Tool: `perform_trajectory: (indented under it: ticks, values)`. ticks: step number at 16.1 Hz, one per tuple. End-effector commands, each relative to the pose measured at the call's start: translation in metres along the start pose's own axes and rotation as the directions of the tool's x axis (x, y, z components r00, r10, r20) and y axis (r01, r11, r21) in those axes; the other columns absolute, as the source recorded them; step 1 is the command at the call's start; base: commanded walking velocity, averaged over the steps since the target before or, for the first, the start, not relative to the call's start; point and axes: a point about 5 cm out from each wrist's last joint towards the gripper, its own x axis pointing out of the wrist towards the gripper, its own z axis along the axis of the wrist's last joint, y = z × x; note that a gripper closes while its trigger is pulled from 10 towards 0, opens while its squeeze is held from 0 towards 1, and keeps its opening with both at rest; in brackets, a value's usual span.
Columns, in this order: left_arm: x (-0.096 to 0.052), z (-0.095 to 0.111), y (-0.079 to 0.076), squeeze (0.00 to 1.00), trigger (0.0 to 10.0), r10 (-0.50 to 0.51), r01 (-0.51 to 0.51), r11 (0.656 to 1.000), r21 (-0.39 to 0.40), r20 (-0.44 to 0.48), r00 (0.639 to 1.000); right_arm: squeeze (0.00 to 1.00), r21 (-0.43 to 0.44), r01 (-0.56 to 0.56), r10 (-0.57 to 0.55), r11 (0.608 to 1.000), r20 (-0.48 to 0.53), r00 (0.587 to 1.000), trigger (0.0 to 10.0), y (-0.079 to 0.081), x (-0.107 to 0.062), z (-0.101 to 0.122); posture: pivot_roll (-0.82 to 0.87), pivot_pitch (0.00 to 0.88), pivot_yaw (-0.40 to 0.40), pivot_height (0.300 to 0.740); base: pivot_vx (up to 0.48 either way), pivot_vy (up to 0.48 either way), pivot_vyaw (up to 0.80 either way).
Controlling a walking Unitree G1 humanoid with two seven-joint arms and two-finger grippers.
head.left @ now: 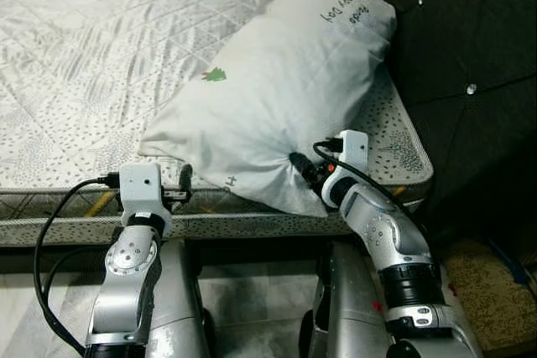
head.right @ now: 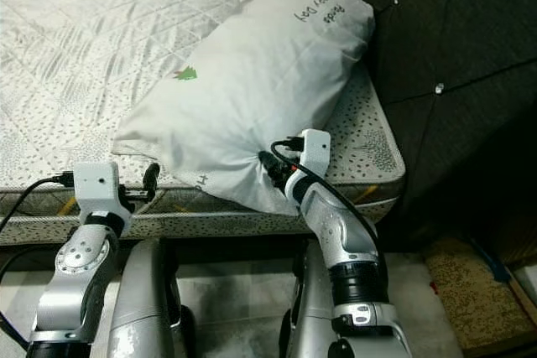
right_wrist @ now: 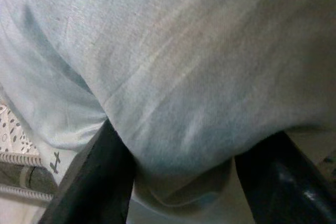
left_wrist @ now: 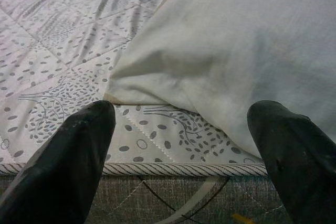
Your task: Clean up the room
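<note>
While the white pillow point(head.left: 273, 90) lies slantwise across the bare quilted mattress point(head.left: 92, 56), one end up near the dark tufted headboard point(head.left: 457, 31) and the other drooping over the mattress edge, the robot's right gripper point(right_wrist: 181, 174) presses into that drooping end. In the right wrist view its two black fingers point(right_wrist: 92, 182) stand apart with a fold of the pillow's fabric bulging between them; whether they are truly pinching the cloth or merely pushed against it is hard to tell at this close range.

The left gripper point(left_wrist: 181, 145) hovers at the mattress edge just beside the pillow's near corner, jaws wide apart and holding nothing, with the piped seam of the mattress below it. A small green tree motif point(head.left: 215, 75) and some handwriting point(head.left: 340, 16) mark the pillowcase.

The step in hand appears to be taking hold of the pillow so it can be squared up on the bed as part of tidying the room. The next move likely calls for the right fingers to close firmly on the gathered fabric and to lift and move the soft, sagging pillow, while the left gripper stays where it is at the mattress edge.
</note>
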Motion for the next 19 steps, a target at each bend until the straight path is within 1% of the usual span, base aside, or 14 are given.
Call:
perform_trajectory:
  ticks: [1,3,4,5,8,9,10,11,12,13,15,16,17,19]
  values:
    - [0.001,-0.002,0.000,0.00,10.0,0.003,-0.003,1.000,0.011,-0.013,1.000,0.00,-0.026,0.033,-0.032,0.999,0.040,0.999,0.0,-0.006,0.000,0.010,0.04,0.115,-0.048,0.516,0.000,0.000,0.00]
    - [0.002,-0.001,-0.004,0.00,10.0,-0.006,0.006,1.000,0.014,-0.007,1.000,0.00,-0.074,0.109,-0.100,0.991,0.114,0.988,0.0,-0.018,0.007,0.032,0.04,0.111,-0.046,0.516,0.000,0.000,0.00]
    - [0.002,0.000,-0.004,0.00,10.0,-0.005,0.005,1.000,0.014,-0.007,1.000,0.00,-0.106,0.125,-0.110,0.986,0.143,0.984,0.0,-0.020,0.008,0.040,0.04,0.110,-0.045,0.516,0.000,0.000,0.00]
    - [0.003,0.000,-0.004,0.00,10.0,-0.003,0.004,1.000,0.010,-0.007,1.000,0.00,-0.153,0.144,-0.115,0.978,0.185,0.976,0.0,-0.024,0.011,0.055,0.04,0.109,-0.044,0.516,0.000,0.000,0.00]
    - [0.005,0.001,-0.007,0.00,10.0,-0.006,0.006,1.000,0.009,-0.005,1.000,0.00,-0.183,0.226,-0.167,0.957,0.289,0.943,0.0,-0.041,0.015,0.099,0.04,0.102,-0.045,0.516,0.000,0.000,0.00]
    - [0.005,0.001,-0.007,0.00,10.0,-0.005,0.005,1.000,0.009,-0.004,1.000,0.00,-0.200,0.254,-0.184,0.946,0.312,0.932,0.0,-0.045,0.014,0.108,0.04,0.099,-0.047,0.516,0.000,0.000,0.00]
    - [0.006,0.001,-0.007,0.00,10.0,-0.003,0.003,1.000,0.008,-0.002,1.000,0.00,-0.254,0.302,-0.198,0.919,0.367,0.909,0.0,-0.050,0.011,0.123,0.04,0.097,-0.049,0.516,0.000,0.000,0.00]
    - [0.006,0.001,-0.007,0.00,10.0,-0.001,0.001,1.000,0.008,-0.001,1.000,0.00,-0.336,0.349,-0.188,0.875,0.428,0.884,0.0,-0.051,0.007,0.135,0.04,0.097,-0.049,0.516,0.000,0.000,0.00]
    - [0.006,0.001,-0.007,0.00,10.0,0.003,-0.003,1.000,0.009,-0.002,1.000,0.00,-0.361,0.389,-0.198,0.848,0.465,0.863,0.0,-0.054,0.004,0.144,0.04,0.097,-0.050,0.516,0.000,0.000,0.00]
    - [0.006,0.001,-0.007,0.00,10.0,0.005,-0.005,1.000,0.011,-0.004,1.000,0.00,-0.346,0.411,-0.219,0.844,0.477,0.851,0.0,-0.058,0.003,0.148,0.04,0.097,-0.050,0.516,0.000,0.000,0.00]
    - [0.006,0.002,-0.009,0.00,10.0,0.003,-0.004,1.000,0.026,0.005,1.000,0.00,-0.287,0.550,-0.350,0.784,0.528,0.774,0.0,-0.087,-0.014,0.162,0.05,0.099,-0.055,0.516,0.000,0.000,0.00]
    - [0.006,0.002,-0.008,0.00,10.0,0.005,-0.006,1.000,0.025,0.004,1.000,0.00,-0.252,0.582,-0.395,0.773,0.526,0.753,0.0,-0.096,-0.019,0.161,0.05,0.099,-0.057,0.516,0.000,0.000,0.00]
    - [0.005,0.002,-0.006,0.00,10.0,0.014,-0.014,1.000,0.025,0.001,1.000,0.00,-0.197,0.624,-0.470,0.756,0.499,0.728,0.0,-0.118,-0.031,0.151,0.05,0.099,-0.057,0.516,0.000,0.000,0.00]
    - [0.004,0.001,-0.006,0.00,10.0,0.017,-0.017,1.000,0.027,-0.002,1.000,0.00,-0.196,0.620,-0.490,0.759,0.455,0.744,0.0,-0.133,-0.037,0.129,0.05,0.100,-0.059,0.516,0.000,0.000,0.00]
